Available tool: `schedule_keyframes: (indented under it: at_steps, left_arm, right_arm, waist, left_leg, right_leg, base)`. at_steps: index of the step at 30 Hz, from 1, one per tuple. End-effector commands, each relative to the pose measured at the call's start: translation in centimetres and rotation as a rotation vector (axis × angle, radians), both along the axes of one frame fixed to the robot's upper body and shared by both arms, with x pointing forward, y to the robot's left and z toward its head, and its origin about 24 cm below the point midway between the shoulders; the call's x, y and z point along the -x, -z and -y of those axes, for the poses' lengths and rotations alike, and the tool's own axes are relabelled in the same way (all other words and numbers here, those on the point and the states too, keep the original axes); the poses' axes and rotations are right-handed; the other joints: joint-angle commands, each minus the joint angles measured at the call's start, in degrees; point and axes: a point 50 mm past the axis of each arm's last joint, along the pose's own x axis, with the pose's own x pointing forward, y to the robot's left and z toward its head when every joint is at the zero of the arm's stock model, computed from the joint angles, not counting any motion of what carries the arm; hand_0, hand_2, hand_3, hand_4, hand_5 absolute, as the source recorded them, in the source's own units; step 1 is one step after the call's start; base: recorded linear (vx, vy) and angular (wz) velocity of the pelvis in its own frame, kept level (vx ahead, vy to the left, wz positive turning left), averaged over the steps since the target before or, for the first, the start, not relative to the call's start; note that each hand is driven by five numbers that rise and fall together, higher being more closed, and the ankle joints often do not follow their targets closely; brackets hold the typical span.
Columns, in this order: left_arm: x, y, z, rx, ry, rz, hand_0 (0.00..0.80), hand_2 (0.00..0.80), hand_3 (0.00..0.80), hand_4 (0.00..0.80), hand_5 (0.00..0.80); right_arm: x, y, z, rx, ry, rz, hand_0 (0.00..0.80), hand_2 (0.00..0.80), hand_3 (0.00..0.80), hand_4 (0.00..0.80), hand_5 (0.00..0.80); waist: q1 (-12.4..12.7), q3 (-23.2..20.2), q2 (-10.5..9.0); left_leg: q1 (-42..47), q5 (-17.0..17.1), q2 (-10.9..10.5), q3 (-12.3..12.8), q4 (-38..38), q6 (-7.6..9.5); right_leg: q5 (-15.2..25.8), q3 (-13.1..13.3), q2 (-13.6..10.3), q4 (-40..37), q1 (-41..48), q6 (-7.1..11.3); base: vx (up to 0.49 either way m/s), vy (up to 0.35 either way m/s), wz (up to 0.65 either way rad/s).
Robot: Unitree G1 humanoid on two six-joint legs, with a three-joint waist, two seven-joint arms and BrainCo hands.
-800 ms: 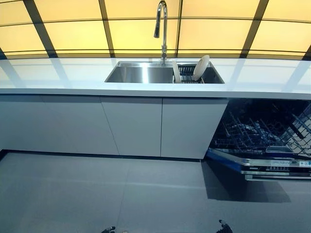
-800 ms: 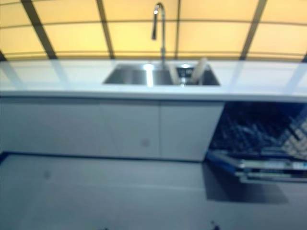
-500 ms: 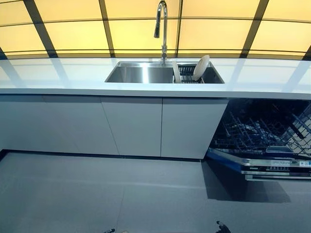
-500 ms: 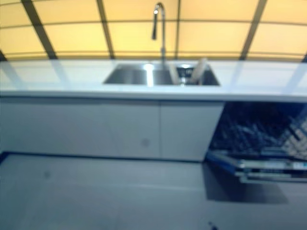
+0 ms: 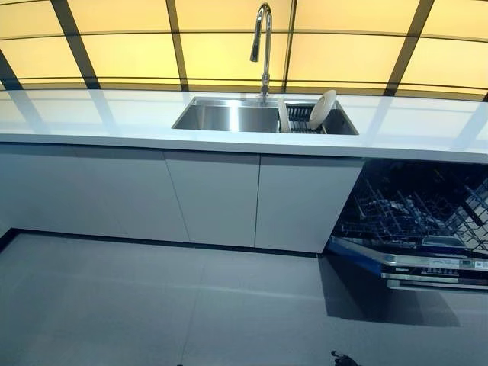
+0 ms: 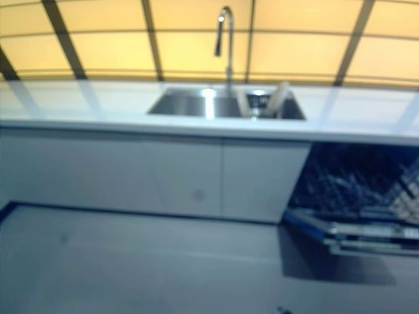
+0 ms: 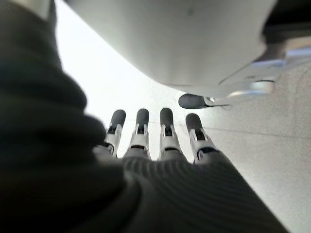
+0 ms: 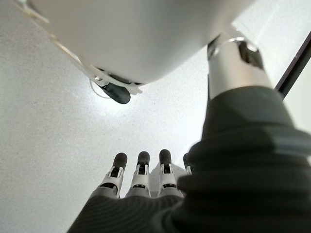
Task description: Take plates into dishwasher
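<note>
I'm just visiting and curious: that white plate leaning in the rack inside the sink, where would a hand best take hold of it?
Probably by its upper rim, coming from above. The white plate stands tilted on edge in the dark rack in the sink, so only its top edge rises free; the lower part sits in the rack.

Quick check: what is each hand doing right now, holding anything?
Left hand: open, fingers straight, holding nothing.
Right hand: open, fingers straight, holding nothing.
</note>
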Motion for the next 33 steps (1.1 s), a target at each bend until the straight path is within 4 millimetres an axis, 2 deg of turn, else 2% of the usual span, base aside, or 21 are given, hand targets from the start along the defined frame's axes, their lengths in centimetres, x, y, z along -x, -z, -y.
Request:
schedule_keyframes:
  at_steps: [1,9,13,15,17,19,20,21,22,24,25,27,29,31,33]
  left_arm:
    - [-3.7,-0.5,0.2,-0.014,0.098,0.063,0.000,0.000,0.000,0.000,0.000]
    - [-4.2,-0.7,-0.2,-0.039,0.119,0.074,0.000,0.000,0.000,0.000,0.000]
    - [-4.6,-0.9,-0.4,-0.067,0.117,0.104,0.000,0.000,0.000,0.000,0.000]
    - [-4.6,-0.9,-0.4,-0.080,0.101,0.118,0.000,0.000,0.000,0.000,0.000]
    - [-4.5,-0.9,-0.5,-0.092,0.048,0.142,0.000,0.000,0.000,0.000,0.000]
    - [-4.5,-1.0,-0.6,-0.090,-0.017,0.185,0.000,0.000,0.000,0.000,0.000]
    - [-4.4,-1.0,-0.6,-0.092,-0.046,0.195,0.000,0.000,0.000,0.000,0.000]
    - [-4.1,-1.0,-0.7,-0.092,-0.089,0.190,0.000,0.000,0.000,0.000,0.000]
    - [-4.0,-1.0,-0.7,-0.092,-0.093,0.188,0.000,0.000,0.000,0.000,0.000]
    - [-3.2,-0.8,-0.8,-0.093,-0.138,0.175,0.000,0.000,0.000,0.000,0.000]
    - [-2.5,-0.7,-1.0,-0.090,-0.148,0.159,0.000,0.000,0.000,0.000,0.000]
    - [-1.9,-0.6,-1.0,-0.090,-0.143,0.137,0.000,0.000,0.000,0.000,0.000]
    - [-1.4,-0.4,-0.9,-0.088,-0.136,0.115,0.000,0.000,0.000,0.000,0.000]
    - [-0.5,-0.3,-1.1,-0.086,-0.139,0.087,0.000,0.000,0.000,0.000,0.000]
    - [0.0,-0.3,-1.6,-0.103,-0.123,0.062,0.000,0.000,0.000,0.000,0.000]
  right_arm:
    - [-3.1,-0.3,-1.5,-0.019,-0.059,0.035,0.000,0.000,0.000,0.000,0.000]
    - [-4.3,-0.8,-1.1,0.051,-0.030,0.084,0.000,0.000,0.000,0.000,0.000]
    - [-4.6,-0.9,-1.1,0.044,0.007,0.083,0.000,0.000,0.000,0.000,0.000]
    - [-4.5,-0.8,-1.0,0.045,0.019,0.076,0.000,0.000,0.000,0.000,0.000]
    - [-4.3,-0.8,-0.7,0.053,0.015,0.064,0.000,0.000,0.000,0.000,0.000]
    - [-4.1,-0.8,-0.4,0.062,-0.008,0.049,0.000,0.000,0.000,0.000,0.000]
    - [-3.9,-0.8,-0.1,0.072,-0.021,0.041,0.000,0.000,0.000,0.000,0.000]
    - [-3.4,-0.8,0.6,0.105,-0.036,0.016,0.000,0.000,0.000,0.000,0.000]
    - [-3.3,-0.8,0.7,0.110,-0.035,0.010,0.000,0.000,0.000,0.000,0.000]
    - [-3.0,-0.8,1.5,0.126,-0.042,-0.017,0.000,0.000,0.000,0.000,0.000]
    - [-2.8,-0.8,1.8,0.131,-0.062,-0.041,0.000,0.000,0.000,0.000,0.000]
    - [-2.5,-0.8,2.2,0.146,-0.058,-0.061,0.000,0.000,0.000,0.000,0.000]
    - [-2.3,-0.9,2.6,0.166,-0.024,-0.059,0.000,0.000,0.000,0.000,0.000]
    - [-2.5,-0.9,2.7,0.179,-0.006,-0.051,0.000,0.000,0.000,0.000,0.000]
    - [-2.6,-0.9,2.4,0.176,0.031,-0.028,0.000,0.000,0.000,0.000,0.000]
  waist:
    - [1.8,5.3,-2.95]
    - [2.3,6.5,-3.52]
    - [1.8,7.8,-4.00]
    - [1.4,8.3,-4.38]
    - [1.2,8.9,-5.29]
    - [1.4,9.9,-6.12]
    - [1.7,10.5,-5.88]
    - [2.3,11.7,-4.18]
    - [2.5,12.1,-3.87]
    - [4.1,12.7,-0.43]
    - [6.1,12.6,1.19]
    - [7.7,12.4,1.06]
    - [8.2,11.6,1.20]
    - [8.8,9.9,0.60]
    - [9.4,8.3,-0.13]
  left_leg:
    - [0.3,-3.0,-7.9,-0.6,0.2,7.47]
    - [-0.6,-2.7,-7.7,-1.5,1.3,7.61]
    - [-1.8,-4.1,-7.6,-2.3,5.4,8.22]
    - [-2.6,-5.6,-7.3,-2.0,9.3,8.14]
    - [-5.1,-6.7,-7.0,-1.3,17.7,7.79]
    - [-10.8,-3.6,-6.4,-0.4,30.9,7.72]
    - [-14.8,-1.4,-7.0,-0.9,36.3,7.67]
    - [-20.2,3.5,-7.2,-0.2,36.1,6.38]
    - [-20.2,3.7,-7.1,-0.1,35.5,6.21]
    - [-20.7,10.7,-6.0,2.0,19.0,3.52]
    - [-22.9,15.0,-5.4,2.5,6.8,2.05]
    - [-24.9,17.6,-5.5,2.9,1.6,1.09]
    - [-25.0,16.8,-5.2,4.4,3.5,1.67]
    - [-23.4,12.8,-5.4,6.0,4.1,3.43]
    - [-22.4,9.6,-6.1,4.8,6.8,5.29]
  right_leg:
    - [-7.8,1.0,4.2,4.3,2.7,-3.33]
    - [-8.8,1.6,5.3,6.6,1.4,-4.16]
    - [-9.5,2.7,5.8,9.6,-0.4,-4.99]
    - [-9.8,2.9,5.7,10.4,-0.7,-5.74]
    - [-9.5,3.1,5.1,11.1,-0.8,-6.68]
    - [-9.4,3.0,4.4,12.1,-1.2,-8.06]
    - [-9.8,3.7,4.7,12.9,-1.2,-8.73]
    - [-10.8,5.1,6.3,13.5,0.2,-9.03]
    - [-11.0,5.4,6.5,13.6,0.7,-8.95]
    - [-12.9,7.0,9.1,12.5,5.0,-7.37]
    - [-14.4,9.3,9.7,10.8,9.6,-6.24]
    - [-16.4,10.7,8.9,10.0,13.0,-5.56]
    - [-18.5,10.8,7.7,10.4,15.3,-5.12]
    - [-18.3,10.2,5.2,11.5,17.2,-3.57]
    - [-17.9,8.9,3.1,13.3,18.0,-2.49]
  base:
    - [-0.006,-0.039,0.05]
    - [0.011,-0.063,0.09]
    - [0.023,-0.110,0.09]
    - [0.078,-0.119,-0.02]
    - [0.102,-0.126,-0.09]
    - [0.129,-0.141,-0.12]
    - [0.257,-0.084,-0.33]
    - [0.231,-0.017,-0.37]
    - [0.344,0.067,-0.38]
    - [0.570,0.161,-0.61]
    - [0.730,0.183,-1.23]
    - [0.577,0.131,-1.47]
    - [0.442,0.130,-0.41]
    - [0.540,0.180,0.38]
    - [0.558,0.184,-0.18]
